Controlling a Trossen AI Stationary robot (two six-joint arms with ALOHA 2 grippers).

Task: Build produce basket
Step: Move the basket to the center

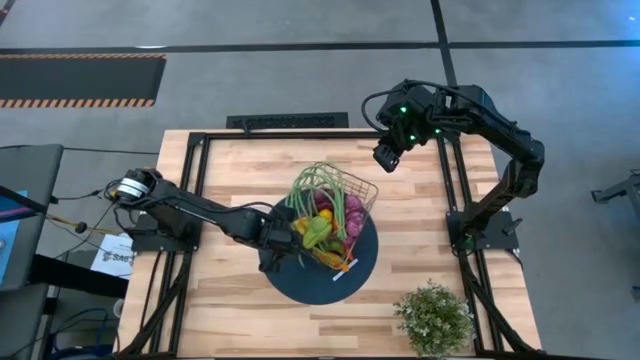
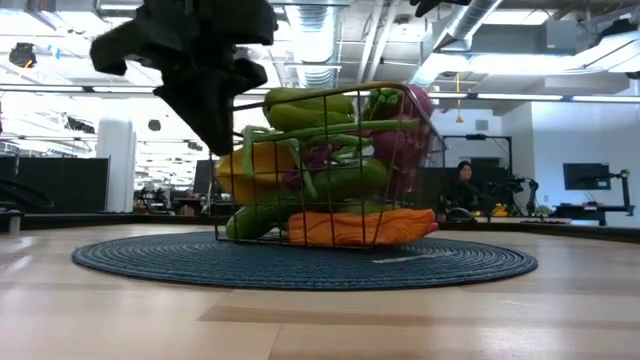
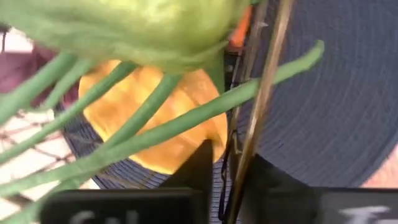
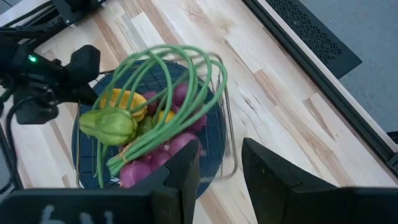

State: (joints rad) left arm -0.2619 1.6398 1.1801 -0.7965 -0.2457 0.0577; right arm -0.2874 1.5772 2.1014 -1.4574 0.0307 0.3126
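Observation:
The wire-mesh basket (image 1: 362, 192) stands on a round dark blue plate (image 1: 300, 285) at the table's middle. It is heaped with produce: long green beans (image 1: 318, 178), a yellow lemon (image 3: 149, 118), a green pepper (image 4: 109, 124), purple bulbs (image 4: 186, 93), an orange carrot (image 2: 360, 226) and a green cucumber (image 2: 320, 190). My left gripper (image 3: 233, 174) is at the basket's left side, shut on its wire. My right gripper (image 4: 221, 165) hangs high over the table's far right part, open, with nothing between its fingers. My left gripper pinches a wire of the basket's left wall (image 3: 252, 146) between its two fingers. One finger (image 3: 199, 165) is on the produce side and the other (image 3: 273, 177) on the outer side over the plate. The fingers slant down from the table's left. The basket's bottom (image 2: 330, 240) rests on the plate.
A bushy potted plant (image 1: 435, 318) stands at the near right corner. Black frame rails (image 1: 190, 200) (image 1: 455, 200) run along the table's left and right sides. Bare wood lies near the front edge (image 1: 300, 335). People and desks show in the room beyond.

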